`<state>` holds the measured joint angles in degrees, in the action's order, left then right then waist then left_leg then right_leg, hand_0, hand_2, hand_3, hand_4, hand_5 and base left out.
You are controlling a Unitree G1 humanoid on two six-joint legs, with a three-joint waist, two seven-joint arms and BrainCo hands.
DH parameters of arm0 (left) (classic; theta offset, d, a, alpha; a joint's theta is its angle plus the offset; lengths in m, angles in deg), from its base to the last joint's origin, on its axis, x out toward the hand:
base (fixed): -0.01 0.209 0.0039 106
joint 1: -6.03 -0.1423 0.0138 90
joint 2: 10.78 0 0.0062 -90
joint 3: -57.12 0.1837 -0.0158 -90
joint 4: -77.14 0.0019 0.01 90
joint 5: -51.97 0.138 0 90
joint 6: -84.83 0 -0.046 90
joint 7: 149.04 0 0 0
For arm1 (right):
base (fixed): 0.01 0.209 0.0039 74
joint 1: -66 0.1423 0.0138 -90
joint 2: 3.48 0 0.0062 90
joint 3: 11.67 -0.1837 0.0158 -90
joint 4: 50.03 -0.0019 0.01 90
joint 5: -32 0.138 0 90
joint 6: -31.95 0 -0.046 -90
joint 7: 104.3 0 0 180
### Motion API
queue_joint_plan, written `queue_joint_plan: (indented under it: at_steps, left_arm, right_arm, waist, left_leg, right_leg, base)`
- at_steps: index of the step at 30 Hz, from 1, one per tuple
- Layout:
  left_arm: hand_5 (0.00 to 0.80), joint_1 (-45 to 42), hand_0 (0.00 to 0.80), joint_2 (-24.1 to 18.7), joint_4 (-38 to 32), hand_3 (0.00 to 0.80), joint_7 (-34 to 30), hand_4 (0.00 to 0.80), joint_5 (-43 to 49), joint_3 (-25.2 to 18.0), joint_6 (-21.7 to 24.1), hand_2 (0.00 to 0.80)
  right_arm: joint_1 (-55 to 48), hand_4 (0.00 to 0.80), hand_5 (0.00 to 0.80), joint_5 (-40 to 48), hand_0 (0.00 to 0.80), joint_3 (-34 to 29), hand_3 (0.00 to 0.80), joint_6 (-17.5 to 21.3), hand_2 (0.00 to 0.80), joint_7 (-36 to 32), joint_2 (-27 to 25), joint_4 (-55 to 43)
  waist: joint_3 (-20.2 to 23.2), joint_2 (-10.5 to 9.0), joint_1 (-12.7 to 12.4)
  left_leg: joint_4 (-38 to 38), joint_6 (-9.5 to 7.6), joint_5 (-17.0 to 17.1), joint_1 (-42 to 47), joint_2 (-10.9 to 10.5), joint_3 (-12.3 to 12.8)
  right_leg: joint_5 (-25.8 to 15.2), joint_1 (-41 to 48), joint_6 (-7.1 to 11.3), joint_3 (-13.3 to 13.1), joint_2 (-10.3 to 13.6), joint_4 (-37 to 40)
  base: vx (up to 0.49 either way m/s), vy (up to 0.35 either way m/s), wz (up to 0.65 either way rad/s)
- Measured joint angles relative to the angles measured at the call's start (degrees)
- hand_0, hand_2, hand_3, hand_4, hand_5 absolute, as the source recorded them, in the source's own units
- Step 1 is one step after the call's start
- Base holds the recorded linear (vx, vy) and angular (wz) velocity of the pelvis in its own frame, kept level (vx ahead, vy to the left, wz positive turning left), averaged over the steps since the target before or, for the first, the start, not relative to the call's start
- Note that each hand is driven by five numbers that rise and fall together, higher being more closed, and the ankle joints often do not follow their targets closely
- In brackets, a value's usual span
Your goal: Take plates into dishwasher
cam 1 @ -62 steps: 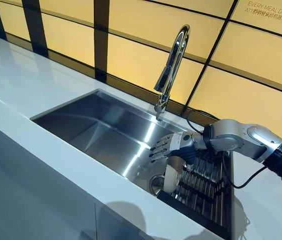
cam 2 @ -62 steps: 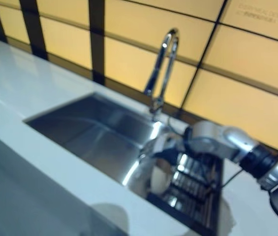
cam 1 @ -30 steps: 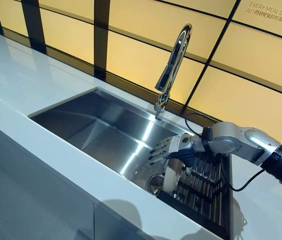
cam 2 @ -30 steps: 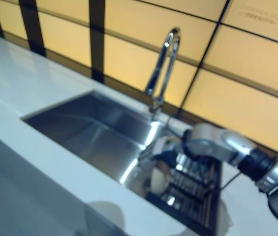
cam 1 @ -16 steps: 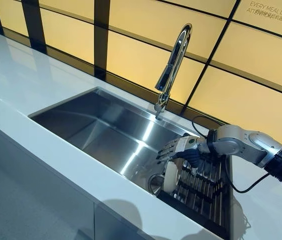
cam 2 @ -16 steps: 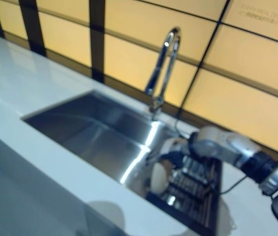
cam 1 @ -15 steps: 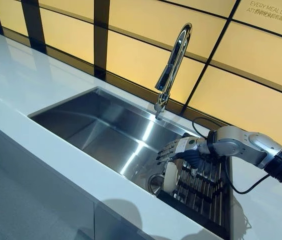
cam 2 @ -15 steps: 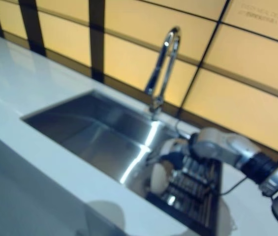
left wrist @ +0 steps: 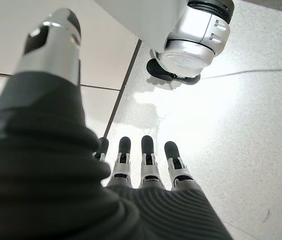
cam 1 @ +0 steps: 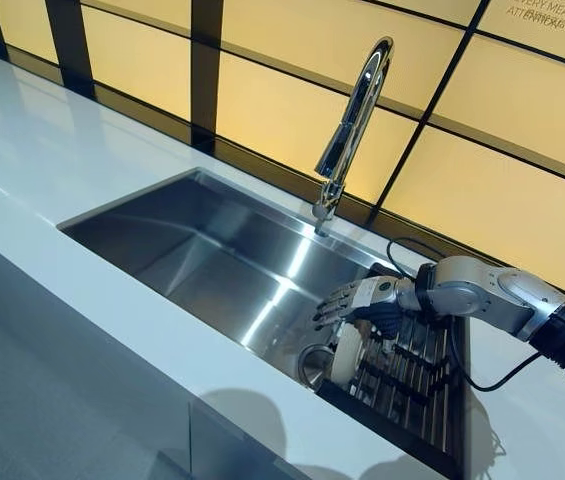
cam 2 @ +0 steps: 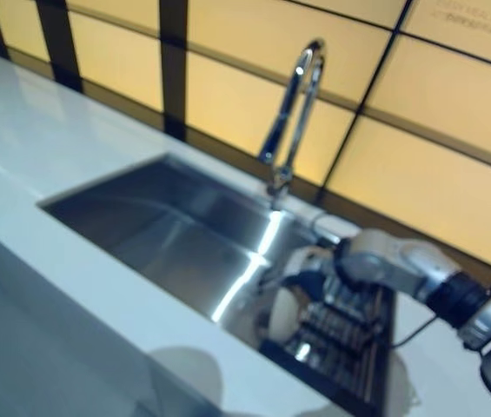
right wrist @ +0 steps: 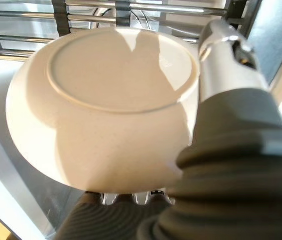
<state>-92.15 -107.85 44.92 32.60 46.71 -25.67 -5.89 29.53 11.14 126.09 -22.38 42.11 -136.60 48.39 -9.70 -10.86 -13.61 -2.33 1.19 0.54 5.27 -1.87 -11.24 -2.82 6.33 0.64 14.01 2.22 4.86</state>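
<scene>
A cream plate (cam 1: 345,352) stands on edge at the left end of a black wire rack (cam 1: 412,375) in the right part of the steel sink (cam 1: 212,262). My right hand (cam 1: 357,298) hovers at the plate's top edge, with fingers stretched out straight over it. In the right wrist view the plate's underside (right wrist: 101,100) fills the picture, the thumb (right wrist: 220,55) lies beside its rim, and the fingers are mostly hidden behind its edge. My left hand (left wrist: 145,160) hangs over the floor with straight fingers and holds nothing.
A tall chrome faucet (cam 1: 352,120) rises behind the sink. The round drain (cam 1: 312,366) sits just left of the plate. A white countertop (cam 1: 62,290) runs along the sink's front and left, against a wall of yellow panels.
My right hand has drifted a little right and down, closer onto the plate's top edge. The plate has stayed in the rack. The head camera has shifted slightly.
</scene>
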Motion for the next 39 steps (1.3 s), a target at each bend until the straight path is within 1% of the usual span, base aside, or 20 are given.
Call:
queue_joint_plan:
  at_steps: [2,3,5,7,9,14,17,18,21,23,24,26,39]
  left_arm:
    - [0.000,0.01,0.000,0.00,-0.01,0.000,0.00,0.000,0.00,0.00,0.00,0.000]
    - [0.000,0.01,0.000,0.00,-0.05,0.000,0.00,0.000,0.00,0.00,0.00,0.000]
    - [0.000,0.04,0.000,0.00,-0.06,0.000,-0.01,0.000,0.00,0.00,0.00,0.000]
    - [0.000,0.06,0.000,-0.05,-0.05,0.000,-0.01,0.000,0.00,0.00,0.00,0.000]
    - [0.000,0.06,0.000,-0.12,-0.06,0.000,-0.01,0.000,0.00,0.00,0.00,0.000]
    - [0.000,0.04,0.000,-0.27,-0.07,0.000,-0.03,0.000,0.02,0.00,0.01,0.000]
    - [0.000,0.03,0.000,-0.53,-0.07,0.000,-0.03,0.000,0.02,0.00,0.02,0.000]
    - [0.000,0.03,0.000,-0.55,-0.07,0.000,-0.03,0.000,0.02,0.00,0.02,0.000]
    - [0.000,0.22,0.000,-0.55,-0.17,0.000,-0.03,0.000,0.02,0.00,0.02,0.000]
    - [0.000,0.23,0.000,-0.55,-0.17,0.000,-0.02,0.000,0.02,0.00,0.03,0.000]
    - [0.000,0.23,0.000,-0.55,-0.17,0.000,-0.02,0.000,0.02,0.00,0.03,0.000]
    - [0.000,0.24,0.000,-0.55,-0.28,0.000,-0.03,0.000,0.03,0.00,0.03,0.000]
    - [0.000,0.39,0.000,-0.36,-0.51,0.000,-0.03,0.000,0.03,0.00,0.01,0.000]
  right_arm:
    - [0.00,0.336,0.336,-0.02,0.336,-0.02,0.336,0.00,0.336,0.04,0.00,-0.01]
    - [-0.01,0.405,0.405,-0.03,0.405,-0.02,0.405,0.00,0.405,0.04,0.00,0.00]
    - [-0.07,0.458,0.458,-0.26,0.458,-0.10,0.458,0.03,0.458,0.05,0.00,-0.02]
    - [-0.07,0.486,0.486,-0.57,0.486,-0.56,0.486,0.04,0.486,0.02,-0.21,-0.04]
    - [-0.07,0.474,0.474,-0.77,0.474,-0.64,0.474,0.04,0.474,0.01,-0.30,-0.03]
    - [-0.87,0.489,0.489,-0.97,0.489,-1.46,0.489,0.05,0.489,-0.03,-0.31,-0.03]
    - [-1.12,0.543,0.543,-0.99,0.543,-1.71,0.543,0.15,0.543,-0.06,-0.44,-0.04]
    - [-1.21,0.549,0.549,-0.99,0.549,-1.71,0.549,0.17,0.549,-0.06,-0.46,-0.04]
    - [-2.34,0.624,0.624,-1.01,0.624,-1.76,0.624,0.30,0.624,0.07,-0.42,-0.16]
    - [-2.47,0.744,0.744,-1.19,0.744,-1.76,0.744,0.54,0.744,0.02,-0.44,-0.20]
    - [-2.60,0.772,0.772,-1.25,0.772,-1.76,0.772,0.54,0.772,0.03,-0.44,-0.19]
    - [-3.13,0.800,0.800,-1.26,0.800,-1.88,0.800,0.54,0.800,0.35,-0.43,-0.17]
    - [-3.13,0.800,0.800,-2.27,0.800,-3.49,0.800,0.55,0.800,0.50,-0.63,0.07]
  waist:
    - [-0.03,0.01,0.01]
    - [-0.06,0.03,0.03]
    - [-0.10,0.05,0.03]
    - [-0.18,0.05,0.08]
    - [-0.32,-0.09,0.09]
    - [-0.40,-0.44,0.12]
    - [-0.40,-0.44,0.13]
    - [-0.40,-0.44,0.13]
    - [-0.43,-0.40,0.13]
    - [-0.47,-0.35,0.15]
    - [-0.47,-0.35,0.14]
    - [-0.53,-0.27,0.14]
    - [-0.75,0.05,0.32]
  left_leg:
    - [-0.02,0.00,0.00,0.00,0.01,-0.01]
    - [-0.02,0.01,0.00,0.00,0.01,-0.01]
    - [-0.03,0.01,-0.01,0.00,0.01,-0.01]
    - [-0.01,0.02,-0.02,0.00,0.03,0.00]
    - [0.03,0.03,-0.02,0.00,0.06,0.00]
    - [0.05,0.05,-0.03,-0.01,0.08,0.05]
    - [0.05,0.05,-0.04,-0.01,0.11,0.05]
    - [0.05,0.05,-0.04,-0.01,0.11,0.05]
    - [0.03,0.05,-0.04,-0.04,0.10,0.06]
    - [-0.01,0.05,-0.04,-0.05,0.11,0.06]
    - [-0.03,0.05,-0.03,-0.06,0.11,0.06]
    - [-0.09,0.05,-0.03,-0.07,0.10,0.06]
    - [-0.37,0.03,-0.03,0.08,0.10,0.27]
  right_leg:
    - [0.01,0.00,0.01,0.02,-0.01,0.04]
    - [0.02,0.00,0.01,0.03,-0.01,0.14]
    - [0.02,0.00,0.01,0.03,-0.01,0.14]
    - [0.02,0.01,0.01,0.03,-0.02,0.14]
    - [0.02,0.02,0.00,0.03,-0.05,0.14]
    - [0.02,0.02,0.00,0.02,-0.05,0.13]
    - [0.02,0.02,0.00,0.02,-0.07,0.13]
    - [0.02,0.02,0.00,0.02,-0.07,0.13]
    - [0.02,-0.02,0.00,0.02,-0.06,0.12]
    - [0.03,-0.06,-0.01,0.02,-0.07,0.11]
    - [0.04,-0.07,-0.01,0.02,-0.07,0.12]
    - [0.05,-0.11,-0.02,0.02,-0.06,0.12]
    - [0.09,-0.23,-0.03,-0.24,-0.02,-0.01]
  base:
    - [0.000,0.000,0.00]
    - [0.000,0.000,0.00]
    - [0.000,0.000,0.00]
    - [0.000,0.000,0.00]
    - [0.000,0.000,0.00]
    - [0.000,0.000,0.00]
    - [0.000,0.000,0.00]
    - [0.000,0.000,0.00]
    - [0.000,0.000,0.00]
    - [0.000,0.000,0.00]
    - [0.000,0.000,0.00]
    - [0.000,0.000,0.00]
    - [-0.003,0.024,-0.01]
